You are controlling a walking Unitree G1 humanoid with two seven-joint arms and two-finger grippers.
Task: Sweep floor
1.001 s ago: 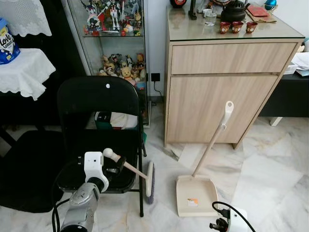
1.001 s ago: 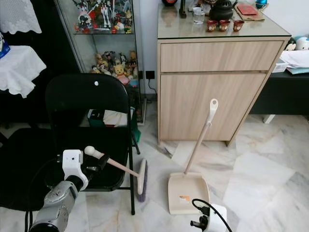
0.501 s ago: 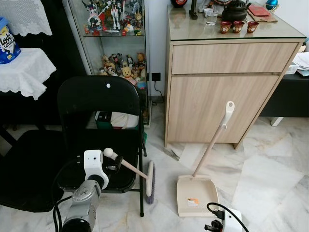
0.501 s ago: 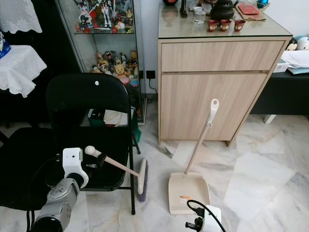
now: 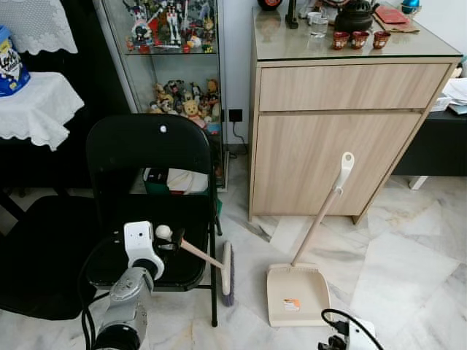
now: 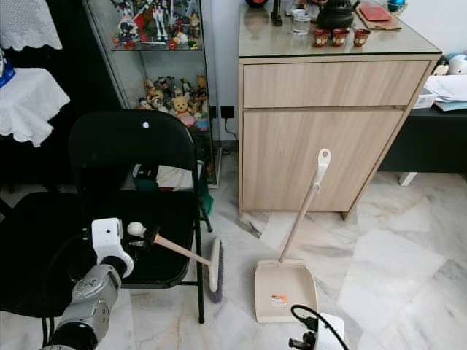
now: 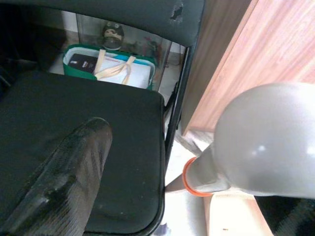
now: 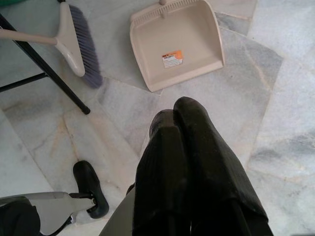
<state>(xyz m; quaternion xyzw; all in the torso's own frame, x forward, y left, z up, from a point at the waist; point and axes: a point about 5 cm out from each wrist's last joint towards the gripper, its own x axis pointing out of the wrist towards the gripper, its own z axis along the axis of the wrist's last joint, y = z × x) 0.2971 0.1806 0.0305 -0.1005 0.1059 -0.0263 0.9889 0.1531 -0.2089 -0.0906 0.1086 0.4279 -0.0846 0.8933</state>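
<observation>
- The marble floor [image 5: 408, 255] stretches ahead of both grippers; no clear dirt can be made out on it.
- The black folding chair [image 5: 149, 157] stands directly beyond the left gripper [image 5: 172, 241], its seat under the fingers.
- The dustpan [image 5: 295, 292] rests flat on the floor, ahead of the right gripper [image 8: 189, 162] and well apart from it.
- The broom [image 5: 227, 268] has its handle end between the open fingers of the left gripper; its head is beside the chair leg, bristles near the floor.
- The right gripper hangs low with its fingers pressed together, holding nothing.
- Judgement: the broom is not yet in hand and sweeping has not begun. The next move calls for closing the left gripper on the handle, then pushing toward the dustpan.
</observation>
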